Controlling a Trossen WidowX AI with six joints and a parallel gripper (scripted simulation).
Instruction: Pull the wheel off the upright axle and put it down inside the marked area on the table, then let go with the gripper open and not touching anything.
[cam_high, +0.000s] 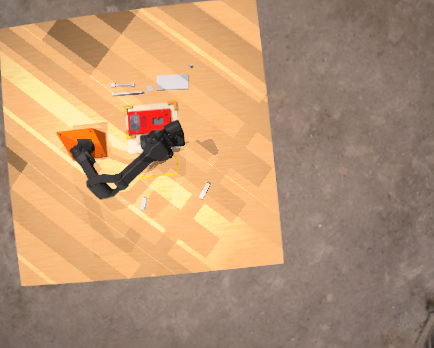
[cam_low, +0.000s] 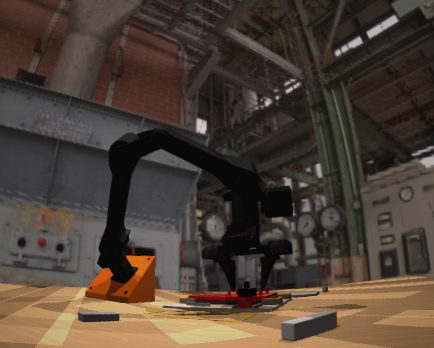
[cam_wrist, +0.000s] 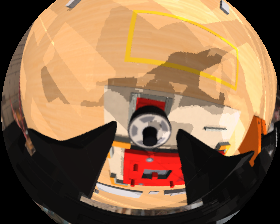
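Observation:
The wheel (cam_low: 246, 291) (cam_wrist: 150, 114), with a black tyre and a grey spoked face, sits on the upright axle (cam_low: 246, 284) (cam_wrist: 150, 134). The axle's dark tip shows in the wheel's centre. My gripper (cam_low: 248, 289) (cam_wrist: 147, 129) is open and points down, one finger on each side of the wheel. In the wrist view there are gaps between the wheel and both fingertips. The arm hides the wheel in the top view. The marked area is a yellow outline (cam_high: 160, 175) (cam_wrist: 131, 37) on the table, beside the pale board (cam_wrist: 112, 97) under the axle.
A red plate (cam_high: 145, 113) (cam_wrist: 135, 167) with raised pegs lies beside the wheel. Two grey bars (cam_high: 144, 203) (cam_high: 205, 190) lie beyond the marked area. A grey plate (cam_high: 172, 82) and thin rods lie past the red plate. The orange arm base (cam_high: 100, 143) (cam_low: 145, 284) stands to one side.

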